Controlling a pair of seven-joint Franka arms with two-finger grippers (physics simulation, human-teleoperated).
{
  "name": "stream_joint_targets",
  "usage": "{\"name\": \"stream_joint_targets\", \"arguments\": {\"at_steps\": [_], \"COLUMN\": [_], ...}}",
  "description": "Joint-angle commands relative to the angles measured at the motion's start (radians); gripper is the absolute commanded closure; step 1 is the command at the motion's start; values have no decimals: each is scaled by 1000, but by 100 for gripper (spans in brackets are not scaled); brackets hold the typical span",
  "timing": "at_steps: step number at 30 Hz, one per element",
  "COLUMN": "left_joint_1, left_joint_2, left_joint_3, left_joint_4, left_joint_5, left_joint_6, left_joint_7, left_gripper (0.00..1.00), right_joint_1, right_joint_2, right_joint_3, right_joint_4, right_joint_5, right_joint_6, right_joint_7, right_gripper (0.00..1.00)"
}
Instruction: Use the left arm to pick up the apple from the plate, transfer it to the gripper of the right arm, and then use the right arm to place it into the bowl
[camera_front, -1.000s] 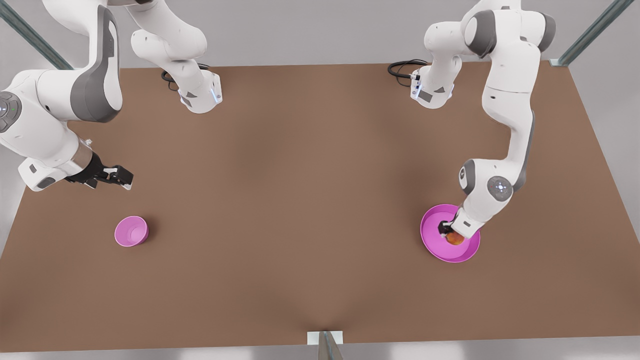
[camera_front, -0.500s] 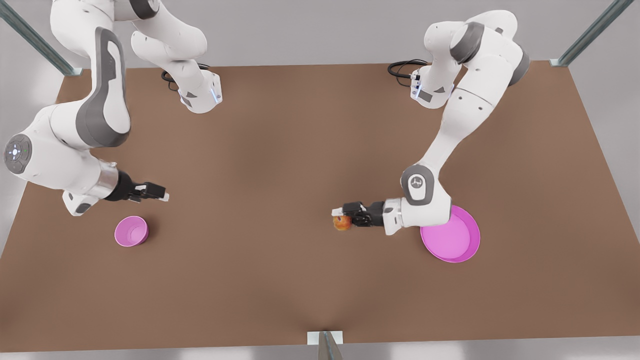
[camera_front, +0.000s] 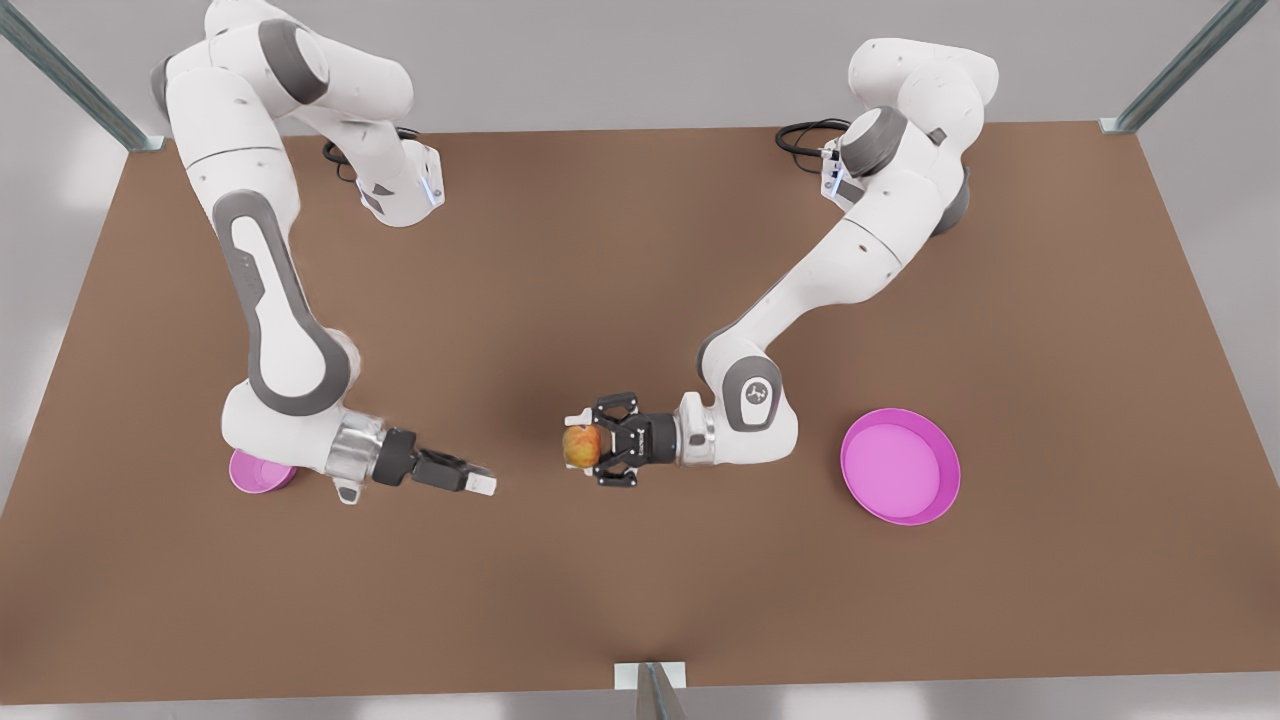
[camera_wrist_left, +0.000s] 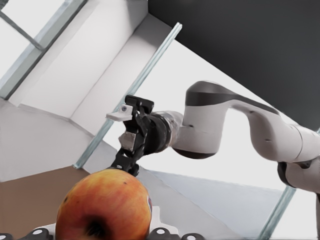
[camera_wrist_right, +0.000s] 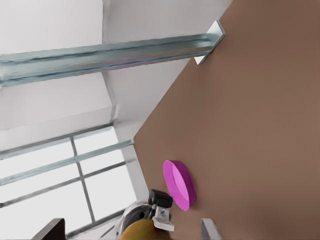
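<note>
Front view: left gripper (camera_front: 578, 446) clamps the apple (camera_front: 582, 446) above mid-table, well apart from the plate (camera_front: 900, 466).
Right gripper (camera_front: 484, 485): faces the apple; finger state unclear.
Bowl (camera_front: 250, 473): mostly hidden behind the right arm.

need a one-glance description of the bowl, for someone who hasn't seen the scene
Start at the brown table in the front view and go to that view's left side, about midway between the back and front edges. The bowl sits there, partly hidden under the wrist of the arm carrying the right gripper. It is small, deep and magenta-pink, unlike the wide shallow plate at that view's right.
</note>
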Motion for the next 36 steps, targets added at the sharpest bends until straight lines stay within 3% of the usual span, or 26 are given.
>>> {"name": "stream_joint_targets", "arguments": {"at_steps": [1, 13, 36], "left_joint_1": [0, 0, -6], "left_joint_2": [-1, -1, 0], "left_joint_3": [-1, 1, 6], "left_joint_4": [1, 1, 1], "left_joint_5": [-9, -8, -8], "left_joint_6": [8, 17, 24], "left_joint_7": [916, 918, 921], "left_gripper": [31, 31, 31], "right_joint_1": [-23, 11, 155], "right_joint_2": [15, -10, 24], "right_joint_3": [9, 99, 101], "right_joint_4": [-7, -85, -66], "right_joint_5": [109, 123, 109], "right_joint_6": [-9, -9, 158], "right_joint_7": [-493, -567, -596], "right_gripper": [0, 0, 0]}}
